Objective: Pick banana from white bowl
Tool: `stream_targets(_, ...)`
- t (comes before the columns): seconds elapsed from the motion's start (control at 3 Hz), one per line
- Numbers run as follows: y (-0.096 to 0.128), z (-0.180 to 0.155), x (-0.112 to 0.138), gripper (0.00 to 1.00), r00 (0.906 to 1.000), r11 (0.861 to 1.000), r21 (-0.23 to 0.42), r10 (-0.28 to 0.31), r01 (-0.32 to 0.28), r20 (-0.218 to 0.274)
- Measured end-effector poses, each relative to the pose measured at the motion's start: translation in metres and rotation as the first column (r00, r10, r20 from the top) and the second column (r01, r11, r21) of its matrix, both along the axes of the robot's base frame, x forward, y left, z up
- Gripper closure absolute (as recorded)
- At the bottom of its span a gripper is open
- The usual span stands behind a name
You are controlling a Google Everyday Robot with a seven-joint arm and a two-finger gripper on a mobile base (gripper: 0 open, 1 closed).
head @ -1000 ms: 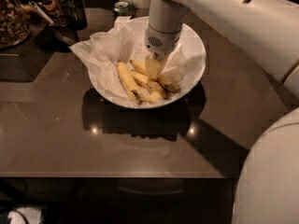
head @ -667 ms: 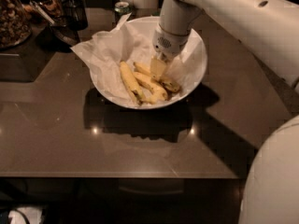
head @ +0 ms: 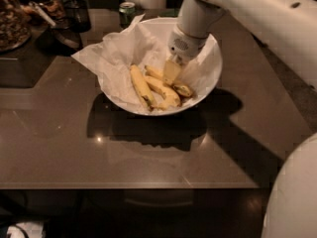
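Banana [head: 166,94]: lay in the white bowl [head: 214,81], upper centre of the frame, on crumpled paper [head: 114,58], between a slimmer banana [head: 140,85] to its left and a stubby dark-tipped one [head: 183,89] to its right.
Claw [head: 172,71]: hung low inside the bowl, at the banana's upper end; I could not tell whether it was apart, together or clamped.
Change: over the last second the arm [head: 247,9] swung toward the frame's right, while the claw's tip barely drifted. The fruit had shifted slightly to the right.
Meaning: I judged the banana not yet lifted, but could not tell whether the grasp had already closed.
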State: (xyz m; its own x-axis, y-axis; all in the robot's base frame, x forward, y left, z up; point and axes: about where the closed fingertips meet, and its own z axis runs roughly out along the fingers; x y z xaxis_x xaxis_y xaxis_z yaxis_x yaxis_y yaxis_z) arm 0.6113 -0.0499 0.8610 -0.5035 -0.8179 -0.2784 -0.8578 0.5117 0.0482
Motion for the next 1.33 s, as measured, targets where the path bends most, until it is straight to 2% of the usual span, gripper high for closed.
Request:
stream_targets(0.33, 0.001, 0.001, 0.001, 1.00, 1.0000, 1.000, 0.000, 0.000, 0.000, 0.000)
stream_targets(0.67, -0.008, 0.003, 0.000, 1.00, 0.9996, 0.999, 0.046, -0.018, 0.017, 0.020)
stream_targets(1.0, -0.002, 0.013, -0.011, 1.00, 0.9989, 0.996, 0.086, 0.009, -0.013, 0.045)
stream_targets(1.33, -0.021, 0.022, -0.014, 1.00, 0.9942, 0.987, 0.159, -0.017, 0.000, 0.106)
